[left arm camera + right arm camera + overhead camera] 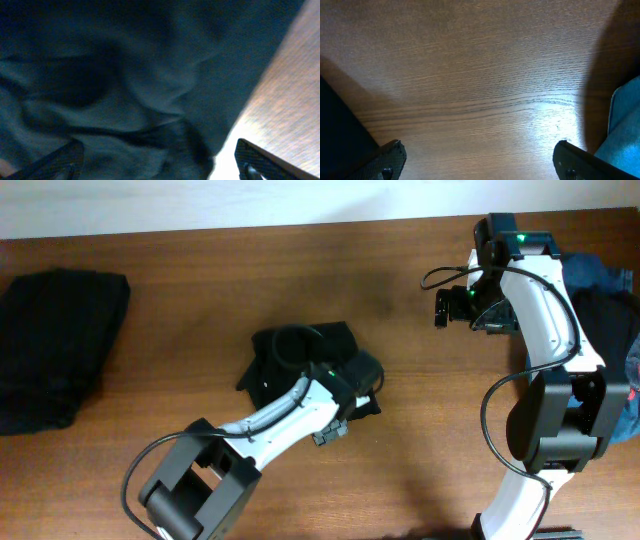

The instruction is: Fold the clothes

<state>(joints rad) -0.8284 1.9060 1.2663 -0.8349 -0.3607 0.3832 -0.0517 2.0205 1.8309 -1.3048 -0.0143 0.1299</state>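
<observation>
Left edge: black pile (60,345), looks folded pretty flat, sitting well apart from everything else on the table (200,280).

Middle: black garment (300,355), nowhere near folded, just a bunched-up, crumpled heap a bit toward the near edge.

Left gripper (160,167): moving just over the right-hand part of that heap. Fingers are spread wide and nothing is pinched. The wrist view is mostly wrinkled dark cloth, with a strip of bare wood off to the right.

Right gripper (480,162): up toward the far right corner, hovering over plain wood. Fingers spread apart, holding nothing.

Right edge: blue denim (600,275) peeking out behind the right arm (545,330), with more black cloth (605,320) just beside it. The arm covers a lot of both, so can't tell how they're lying or if they're folded. A bit of the denim also shows at the right side of the right wrist view.
</observation>
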